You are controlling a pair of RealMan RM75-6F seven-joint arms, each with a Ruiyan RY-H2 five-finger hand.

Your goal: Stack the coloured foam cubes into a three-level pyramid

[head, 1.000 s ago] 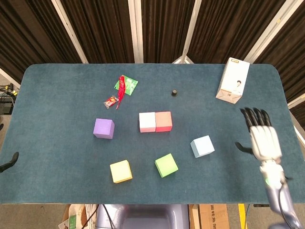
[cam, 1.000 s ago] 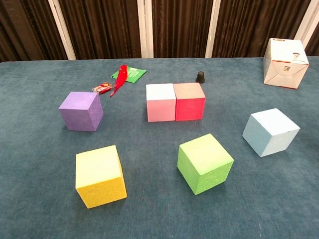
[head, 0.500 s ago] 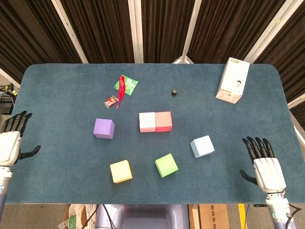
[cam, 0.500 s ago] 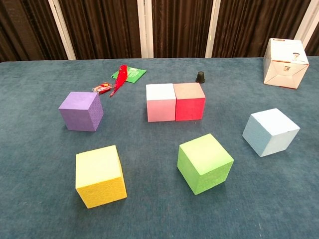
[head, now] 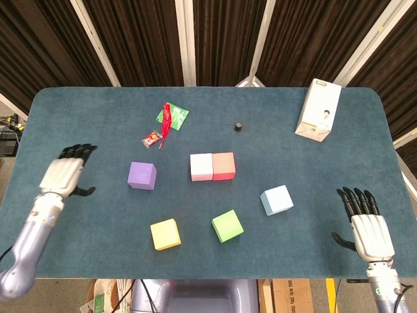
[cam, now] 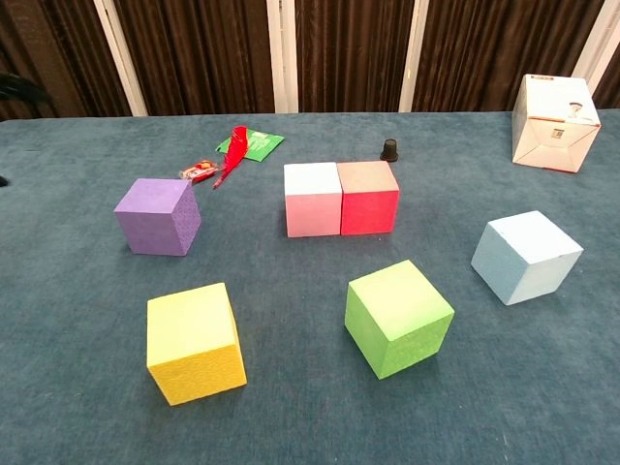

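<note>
Flanking the scattered cubes, left hand [head: 63, 176] and right hand [head: 369, 228] hover spread, empty; white carton [head: 318, 110] behind.

1. I see the pink cube [head: 201, 167] and red cube [head: 223, 165] touching, side by side.
2. The purple cube [head: 142, 175], yellow cube [head: 165, 234], green cube [head: 227, 225] and pale blue cube [head: 277, 199] lie apart, unstacked.
</note>
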